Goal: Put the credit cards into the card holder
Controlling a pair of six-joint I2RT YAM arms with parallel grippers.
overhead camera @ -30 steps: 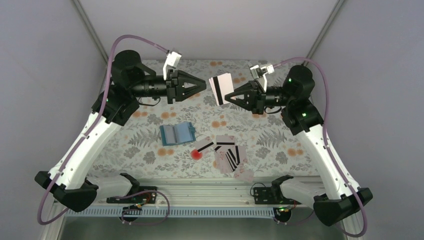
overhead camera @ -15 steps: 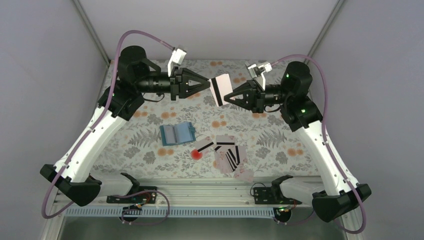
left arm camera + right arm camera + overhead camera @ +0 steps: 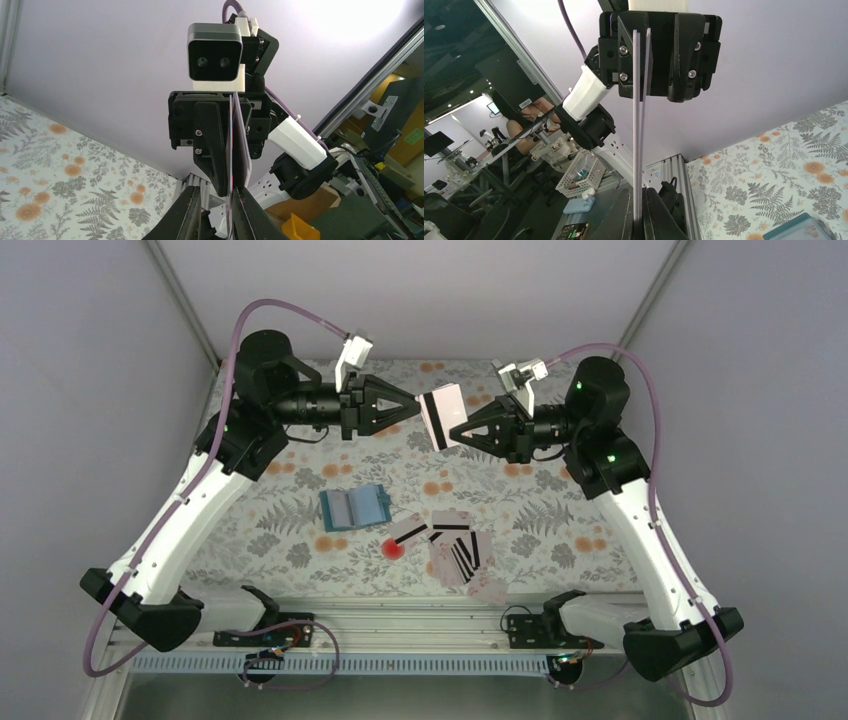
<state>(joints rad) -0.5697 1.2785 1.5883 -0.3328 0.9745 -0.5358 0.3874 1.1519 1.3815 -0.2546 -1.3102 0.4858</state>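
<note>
Aloft, cards between two grippers [image 3: 412, 408] [image 3: 455, 431]

The worktop [image 3: 300, 530] is covered with a pale cloth printed with grey ferns and orange flowers. The blue card holder [image 3: 354, 508] lies open on it, left of centre. Just to its right is a round red spot [image 3: 393, 549]. Beside that, the credit cards [image 3: 455, 550] lie in a loose, overlapping heap towards the near edge, pale with black stripes. One card touches the spot.
</note>
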